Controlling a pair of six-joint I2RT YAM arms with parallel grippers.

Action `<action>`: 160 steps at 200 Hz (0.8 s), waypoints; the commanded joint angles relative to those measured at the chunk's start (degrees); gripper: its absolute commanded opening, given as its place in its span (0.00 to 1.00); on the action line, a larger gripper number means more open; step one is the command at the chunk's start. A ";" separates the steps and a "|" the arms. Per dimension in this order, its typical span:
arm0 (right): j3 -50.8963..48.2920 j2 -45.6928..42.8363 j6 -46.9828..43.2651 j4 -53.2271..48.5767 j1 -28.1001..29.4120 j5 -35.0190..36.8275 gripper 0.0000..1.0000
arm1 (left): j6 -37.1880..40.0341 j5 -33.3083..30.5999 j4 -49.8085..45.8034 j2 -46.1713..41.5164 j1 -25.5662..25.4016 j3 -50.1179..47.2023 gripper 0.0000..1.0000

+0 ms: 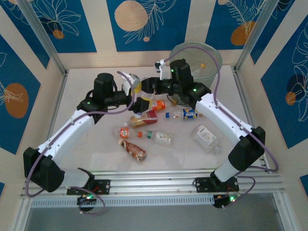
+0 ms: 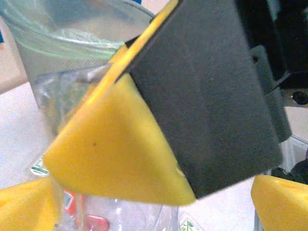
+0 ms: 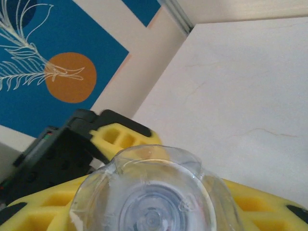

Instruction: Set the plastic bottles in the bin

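Observation:
Over the middle of the table my two grippers meet around one clear plastic bottle (image 3: 153, 190). In the right wrist view its ribbed base sits between my right gripper's (image 3: 154, 207) yellow fingers, which are shut on it. My left gripper (image 2: 154, 211) is open, its fingertips (image 2: 26, 209) far apart at the bottom corners, with the same bottle (image 2: 137, 216) low between them and the right gripper's finger close in front. From above, the left gripper (image 1: 135, 96) and right gripper (image 1: 145, 88) touch noses. The bin (image 1: 204, 60) stands at the back right, also just behind in the left wrist view (image 2: 72, 45).
Several more bottles lie on the table below the grippers: an orange one (image 1: 159, 104), a red-labelled one (image 1: 144, 118), a blue-labelled one (image 1: 189, 113), a green-labelled one (image 1: 161, 137), a brown one (image 1: 135, 150) and a flat white-labelled one (image 1: 206, 135). Metal frame posts line the sides.

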 commanded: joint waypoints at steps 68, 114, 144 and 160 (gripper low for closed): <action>23.35 -2.40 -16.93 -12.43 -0.99 33.55 0.43 | -3.81 -22.42 -5.22 -11.73 -0.62 -4.78 1.00; 31.03 1.47 -28.81 -11.56 -1.60 52.17 0.44 | -5.08 -26.42 -7.60 -12.88 -0.55 -6.21 0.99; 35.43 5.55 -32.13 -12.24 -4.09 60.45 0.43 | -5.31 -26.45 -7.77 -13.22 -0.54 -6.68 1.00; 36.48 6.88 -30.39 -13.02 -5.76 60.54 0.43 | -5.39 -26.70 -8.23 -13.36 -0.56 -6.75 1.00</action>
